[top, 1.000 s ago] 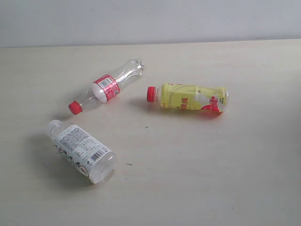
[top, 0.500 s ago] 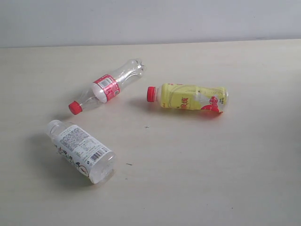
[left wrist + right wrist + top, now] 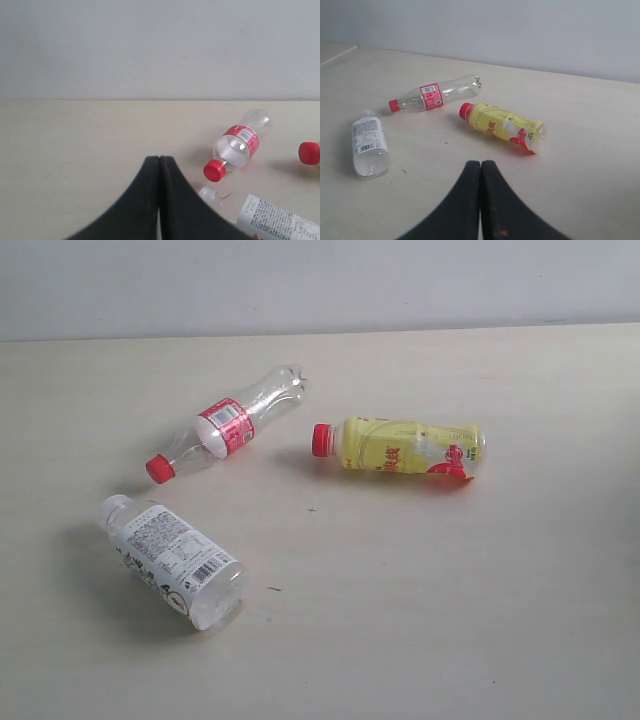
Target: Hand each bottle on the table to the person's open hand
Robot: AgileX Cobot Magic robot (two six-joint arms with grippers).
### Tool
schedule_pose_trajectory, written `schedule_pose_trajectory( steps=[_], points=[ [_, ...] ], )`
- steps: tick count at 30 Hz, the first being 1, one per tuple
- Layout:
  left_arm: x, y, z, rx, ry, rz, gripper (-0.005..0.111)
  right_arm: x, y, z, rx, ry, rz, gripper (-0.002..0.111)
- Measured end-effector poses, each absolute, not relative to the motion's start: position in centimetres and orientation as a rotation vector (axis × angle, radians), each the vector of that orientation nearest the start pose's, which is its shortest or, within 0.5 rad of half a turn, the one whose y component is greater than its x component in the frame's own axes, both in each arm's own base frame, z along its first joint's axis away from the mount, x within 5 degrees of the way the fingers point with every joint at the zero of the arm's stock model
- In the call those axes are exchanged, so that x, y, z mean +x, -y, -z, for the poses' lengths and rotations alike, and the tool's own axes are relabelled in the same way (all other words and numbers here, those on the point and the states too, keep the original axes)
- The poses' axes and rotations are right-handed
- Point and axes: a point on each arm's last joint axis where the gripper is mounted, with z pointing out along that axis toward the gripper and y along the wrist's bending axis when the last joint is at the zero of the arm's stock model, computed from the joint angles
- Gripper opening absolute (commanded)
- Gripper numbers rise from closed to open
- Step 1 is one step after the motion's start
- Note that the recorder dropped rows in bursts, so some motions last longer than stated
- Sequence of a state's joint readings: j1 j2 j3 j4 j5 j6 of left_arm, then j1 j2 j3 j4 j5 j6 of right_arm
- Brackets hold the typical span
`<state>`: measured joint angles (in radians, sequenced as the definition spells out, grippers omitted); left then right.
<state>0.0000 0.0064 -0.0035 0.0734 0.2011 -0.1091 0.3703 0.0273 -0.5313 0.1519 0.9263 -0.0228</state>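
With the left pincer (image 3: 159, 159) and right pincer (image 3: 481, 163) both closed and empty, an off-centre pinch may send the side-lying yellow bottle (image 3: 410, 448) rolling across the bench (image 3: 450, 620).

A plain pale grey wall (image 3: 320, 285) stands behind, evenly lit.

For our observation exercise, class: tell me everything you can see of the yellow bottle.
The yellow bottle lies on its side on the table, its red cap pointing to the left of the exterior view. It looks like plastic, with a waisted body, a yellow wrap with red print and a red patch near the base. The cap is on. Only the table touches it; the slim bottle lies apart, off its cap end.
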Motion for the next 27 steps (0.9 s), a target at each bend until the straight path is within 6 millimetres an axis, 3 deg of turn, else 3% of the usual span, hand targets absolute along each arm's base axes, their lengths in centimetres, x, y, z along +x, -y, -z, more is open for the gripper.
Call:
schedule_pose_trajectory(
  steps=[27],
  points=[
    [5.62, -0.13, -19.58, -0.042, -1.687, 0.016, 0.000, -0.42, -1.10, -29.81, -0.370, -1.883, -0.424, 0.000]
  ],
)
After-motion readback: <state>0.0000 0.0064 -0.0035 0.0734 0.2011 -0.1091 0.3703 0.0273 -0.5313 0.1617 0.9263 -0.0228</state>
